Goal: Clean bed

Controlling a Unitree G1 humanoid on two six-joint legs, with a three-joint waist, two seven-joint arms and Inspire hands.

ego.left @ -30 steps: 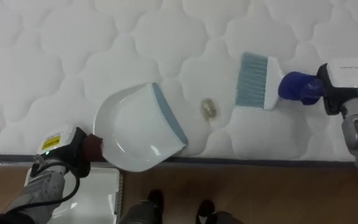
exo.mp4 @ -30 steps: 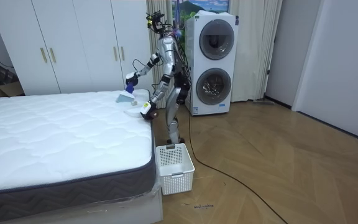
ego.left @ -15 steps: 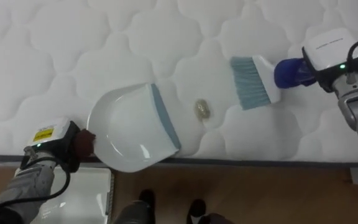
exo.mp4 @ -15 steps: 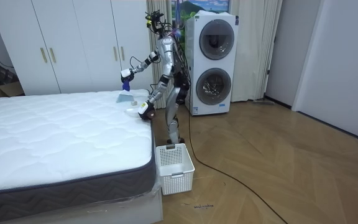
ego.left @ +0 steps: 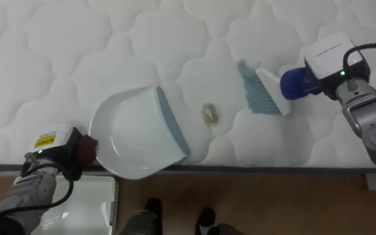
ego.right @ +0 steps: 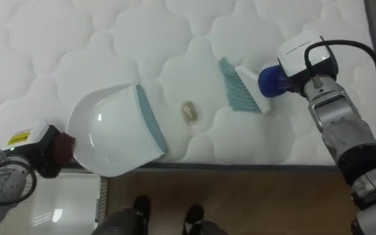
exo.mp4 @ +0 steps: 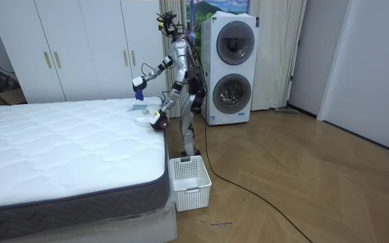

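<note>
White quilted bed (ego.left: 109,39): a small scrap (ego.left: 209,113) lies between dustpan (ego.left: 136,134) and brush (ego.left: 261,90), touching neither. Left hand (ego.left: 64,156) fingers grip the dustpan's handle and right hand (ego.left: 328,65) fingers grip the brush's. Room view: the robot stands at the bed's corner beside a basket (exo.mp4: 190,181).

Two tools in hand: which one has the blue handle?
The brush, held in the right hand. The white dustpan, held in the left hand, has a dark reddish handle instead.
</note>
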